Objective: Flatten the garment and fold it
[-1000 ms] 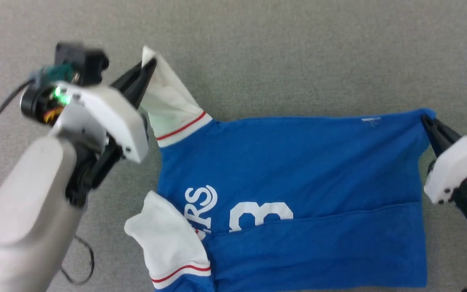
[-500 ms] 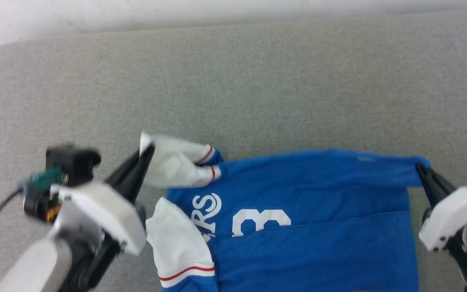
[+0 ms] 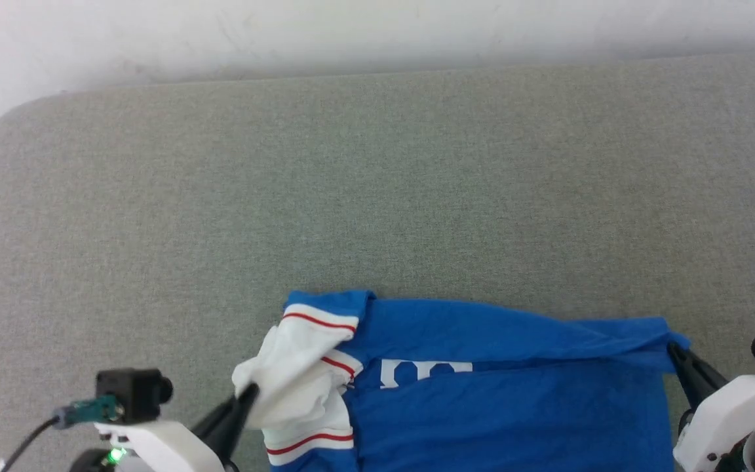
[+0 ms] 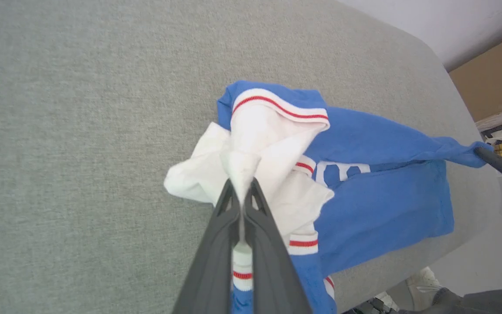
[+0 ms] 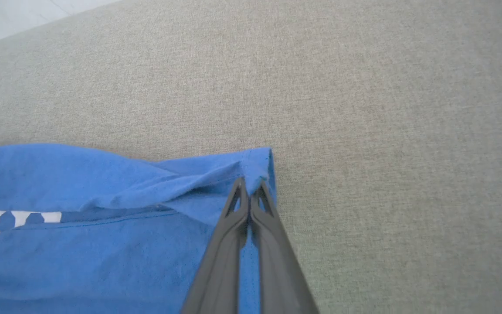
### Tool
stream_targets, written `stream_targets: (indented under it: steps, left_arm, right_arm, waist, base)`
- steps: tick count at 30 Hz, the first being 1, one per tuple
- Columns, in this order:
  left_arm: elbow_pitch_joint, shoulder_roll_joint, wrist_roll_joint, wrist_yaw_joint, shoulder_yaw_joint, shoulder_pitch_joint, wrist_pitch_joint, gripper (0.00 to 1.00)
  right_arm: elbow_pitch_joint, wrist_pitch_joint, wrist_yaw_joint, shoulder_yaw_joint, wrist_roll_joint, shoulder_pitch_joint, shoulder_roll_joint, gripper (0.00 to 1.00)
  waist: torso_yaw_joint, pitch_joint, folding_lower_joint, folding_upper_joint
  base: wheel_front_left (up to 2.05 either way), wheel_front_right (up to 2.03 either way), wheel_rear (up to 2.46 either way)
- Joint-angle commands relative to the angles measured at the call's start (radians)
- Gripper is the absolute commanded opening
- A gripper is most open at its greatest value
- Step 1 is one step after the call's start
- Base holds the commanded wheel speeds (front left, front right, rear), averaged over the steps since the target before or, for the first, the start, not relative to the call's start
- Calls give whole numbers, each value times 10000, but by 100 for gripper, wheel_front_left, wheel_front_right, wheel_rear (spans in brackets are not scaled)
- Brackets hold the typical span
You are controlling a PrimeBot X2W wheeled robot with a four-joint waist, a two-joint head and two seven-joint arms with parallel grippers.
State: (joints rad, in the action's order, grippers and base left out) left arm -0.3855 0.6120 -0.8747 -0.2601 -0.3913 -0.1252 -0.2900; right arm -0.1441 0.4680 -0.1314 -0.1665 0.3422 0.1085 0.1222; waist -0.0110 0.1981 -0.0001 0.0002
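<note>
Jersey (image 3: 515, 406) doubled on grey worktop (image 3: 377, 196), long axis spanning from one pair of jaws to the other. Left gripper (image 4: 242, 188) clenched on bunched white sleeve (image 4: 255, 131); right gripper (image 5: 249, 185) clenched on blue hem corner (image 5: 257, 163). Body of cloth lying beyond and between both jaws, upper layer slack and wrinkled. Judged next: lowering both held ends level, neither arm nearer, then letting go.
</note>
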Motion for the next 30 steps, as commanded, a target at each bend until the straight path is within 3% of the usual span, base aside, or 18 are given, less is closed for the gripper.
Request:
stream_targets:
  steps: [1, 7, 21, 23, 24, 26, 27, 30]
  left_arm:
    - [76, -83, -112, 89, -48, -105, -45, 0]
    - [629, -255, -392, 343, -384, -212, -248, 0]
    - [2608, -830, -406, 424, -360, 426, 186, 0]
    - [2811, -958, -358, 396, -323, 595, 336, 18]
    - [2893, -1005, -321, 405, -325, 678, 400, 30]
    - [3012, -1145, -286, 378, -279, 829, 571, 49]
    - [3049, -1184, -264, 396, -299, 892, 602, 69]
    - [3031, -1350, -242, 414, -267, 1035, 815, 100]
  right_arm:
    - [-5, 45, 7, 15, -76, 85, -28, 0]
    - [257, 42, 7, 83, -404, 221, 73, 0]
    - [1632, -821, 7, 228, -1280, -220, 55, 0]
    - [1834, -943, 7, 285, -1299, -364, 23, 0]
    - [1924, -1021, 7, 308, -1305, -435, 20, 8]
    - [2073, -1220, 7, 312, -1324, -567, 16, 46]
    - [2150, -1296, 7, 315, -1329, -620, 21, 100]
    - [2247, -1446, 7, 319, -1165, -741, -13, 100]
  waist:
    - [-6, -24, 1, -2]
    - [-15, -63, 1, -2]
    - [-125, -55, 1, -2]
    - [-136, -15, 1, -2]
    - [-138, 6, 1, -2]
    - [-133, 43, 1, -2]
    - [-126, 54, 1, -2]
    - [-93, 52, 1, -2]
  base:
    - [0, 0, 0]
    - [0, 0, 0]
    - [0, 0, 0]
    - [0, 0, 0]
    - [0, 0, 0]
    - [0, 0, 0]
    - [0, 0, 0]
    - [0, 0, 0]
